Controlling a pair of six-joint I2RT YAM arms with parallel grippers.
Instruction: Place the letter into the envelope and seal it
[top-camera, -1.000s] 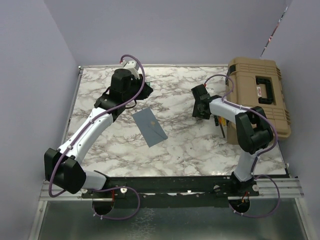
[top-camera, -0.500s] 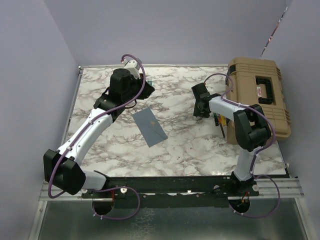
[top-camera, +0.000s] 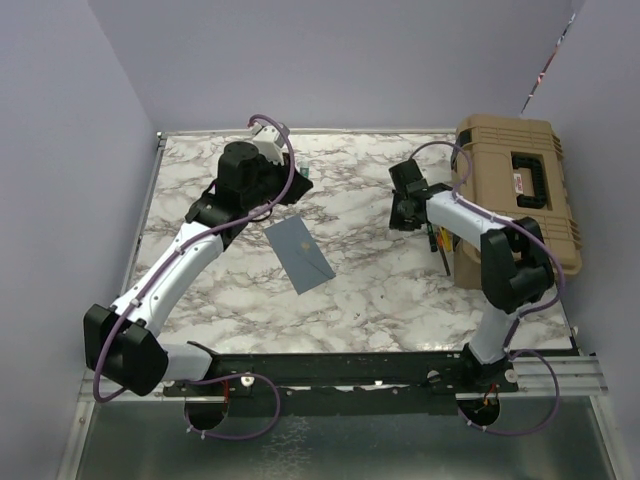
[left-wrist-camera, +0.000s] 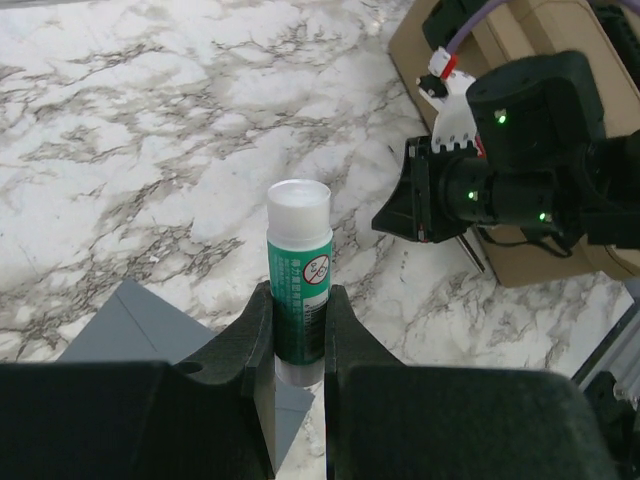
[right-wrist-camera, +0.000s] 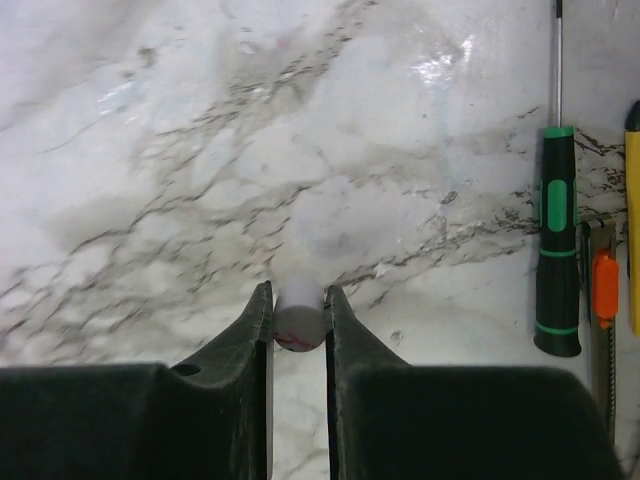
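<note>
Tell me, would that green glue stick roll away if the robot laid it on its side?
Probably. The glue stick is a round tube and the marble table looks smooth, so it would likely roll. Stood upright it may tip, being tall and narrow. It seems stiff: the left fingers pinch its lower end and it stands straight.

right gripper (right-wrist-camera: 298, 305): jaws were wider a sec ago, now pinched in on a small white cap (right-wrist-camera: 299, 318)
right arm (top-camera: 470, 222): wrist has crept toward the back, elbow swung out right
left arm (top-camera: 185, 262): nudged right, glue stick (left-wrist-camera: 298, 262) end now peeking out up top
</note>
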